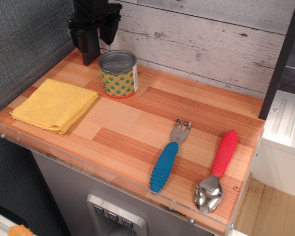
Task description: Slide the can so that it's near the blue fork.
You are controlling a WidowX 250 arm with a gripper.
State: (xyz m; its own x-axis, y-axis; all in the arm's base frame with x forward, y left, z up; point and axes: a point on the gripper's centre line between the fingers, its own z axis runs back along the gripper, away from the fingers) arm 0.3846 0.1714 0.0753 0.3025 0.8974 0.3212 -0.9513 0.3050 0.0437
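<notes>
The can (118, 73), a short tin with a grey ridged top and a yellow-orange label with green dots, stands upright at the back left of the wooden table. The blue fork (168, 157) lies near the front right, tines pointing away, far from the can. My black gripper (99, 43) hangs behind and to the left of the can, fingers pointing down and spread apart, holding nothing. Its left finger (90, 49) reaches to the table's back edge; the right finger (109, 30) ends above the can's rim.
A folded yellow cloth (55, 104) lies at the front left. A red-handled metal spoon (218, 167) lies right of the fork. A plank wall (211, 39) backs the table, and a clear lip (88, 169) edges the front.
</notes>
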